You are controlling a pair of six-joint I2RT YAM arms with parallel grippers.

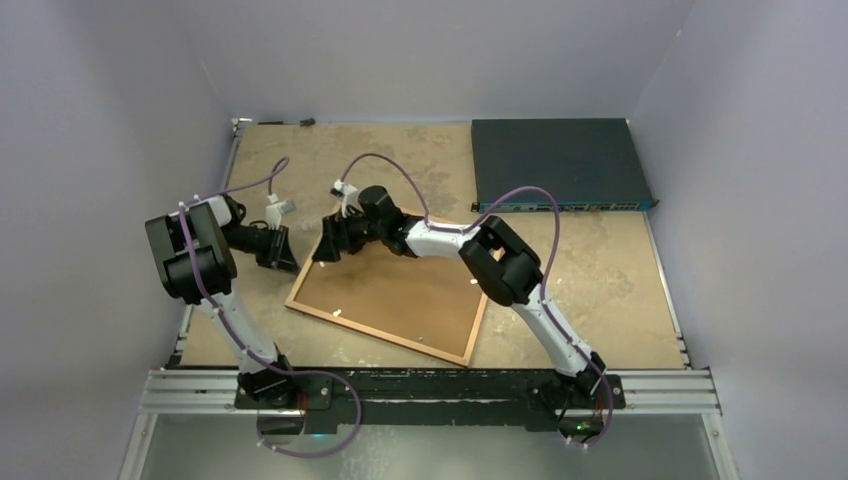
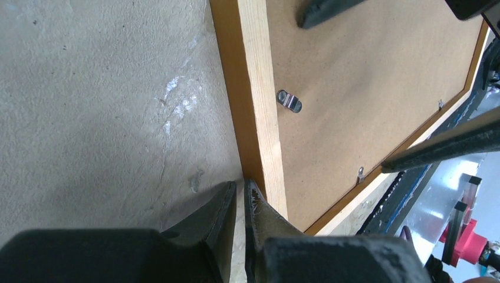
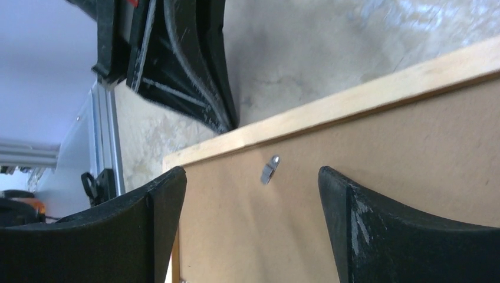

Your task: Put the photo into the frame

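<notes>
Worn beige tabletop [image 1: 600, 270] carries the frame [image 1: 379, 333] face down at its middle, brown backing board [image 1: 400, 295] uppermost; from above, the left gripper [image 1: 283, 250] sits at its left edge, the right gripper [image 1: 325, 240] over its far left corner. Left wrist: fingers pinched nearly together on nothing, just beside the pale wood rim; right wrist: fingers wide apart above the board, a small metal clip [image 3: 269, 169] showing between them.
</notes>
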